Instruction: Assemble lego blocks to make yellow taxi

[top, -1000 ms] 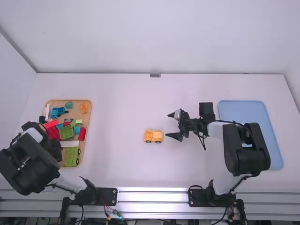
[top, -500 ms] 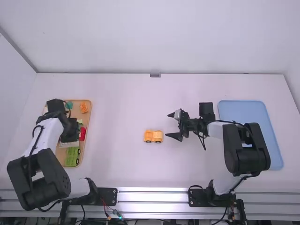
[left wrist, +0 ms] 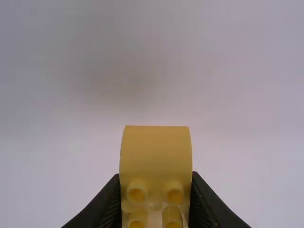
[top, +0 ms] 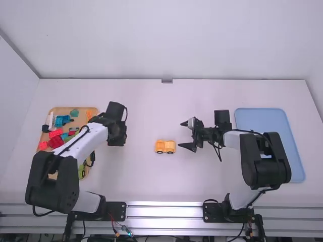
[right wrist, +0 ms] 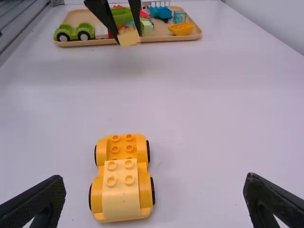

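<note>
My left gripper (top: 117, 141) hangs over the table just right of the parts tray. In the left wrist view the left gripper (left wrist: 156, 202) is shut on a yellow block (left wrist: 156, 152) with a curved face and studs; that yellow block (right wrist: 129, 36) also shows in the right wrist view. An orange-yellow wheeled car base (top: 165, 146) stands mid-table, a paler yellow studded block (right wrist: 121, 187) on one end of it. To its right, my right gripper (top: 182, 134) is open, fingers apart on either side of nothing; the right gripper (right wrist: 155, 190) faces the car base.
At the left, a wooden tray (top: 56, 110) holds several loose parts, including a green wheeled base (right wrist: 75, 32) and an orange piece (right wrist: 181, 29). A light blue tray (top: 261, 117) lies at the right, behind and beside the right arm.
The left arm first reached out over the parts tray, then swung right, past the tray's edge. The right arm and the car base have kept still.
</note>
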`<state>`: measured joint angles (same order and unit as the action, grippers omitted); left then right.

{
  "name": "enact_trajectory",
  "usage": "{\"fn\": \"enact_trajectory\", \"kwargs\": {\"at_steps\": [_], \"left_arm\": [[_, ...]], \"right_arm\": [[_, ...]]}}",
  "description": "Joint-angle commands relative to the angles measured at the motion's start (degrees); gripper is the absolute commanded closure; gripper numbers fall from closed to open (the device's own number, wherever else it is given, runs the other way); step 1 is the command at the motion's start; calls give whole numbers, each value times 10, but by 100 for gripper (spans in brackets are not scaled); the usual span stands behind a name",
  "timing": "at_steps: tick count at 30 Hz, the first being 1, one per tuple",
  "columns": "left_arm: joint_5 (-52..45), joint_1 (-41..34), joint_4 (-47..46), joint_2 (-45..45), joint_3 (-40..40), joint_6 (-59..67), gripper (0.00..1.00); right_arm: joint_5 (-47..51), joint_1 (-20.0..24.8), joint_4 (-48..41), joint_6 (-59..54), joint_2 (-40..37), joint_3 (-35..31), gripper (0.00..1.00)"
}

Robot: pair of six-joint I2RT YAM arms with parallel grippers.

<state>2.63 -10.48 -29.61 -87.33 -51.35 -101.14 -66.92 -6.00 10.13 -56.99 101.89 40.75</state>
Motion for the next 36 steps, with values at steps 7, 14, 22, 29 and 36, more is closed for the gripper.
{"fn": "enact_trajectory", "kwargs": {"at_steps": [7,14,22,29,36], "left_arm": [[8,-66,34,-54,4,-64,98],[-5,-117,9,-109,-42,-102,98],[-13,-147,-45,-172,-107,-140,98],[-17,-147,-43,-189,-104,-165,98],[-35,-143,-44,-189,-102,-165,37]], "right_arm": [[-5,-1,0,2,4,-3,1],[-5,-1,0,2,4,-3,1],[-2,-1,-1,2,4,-3,1],[10,-1,-12,2,4,-3,1],[10,-1,-14,2,4,-3,1]]}}
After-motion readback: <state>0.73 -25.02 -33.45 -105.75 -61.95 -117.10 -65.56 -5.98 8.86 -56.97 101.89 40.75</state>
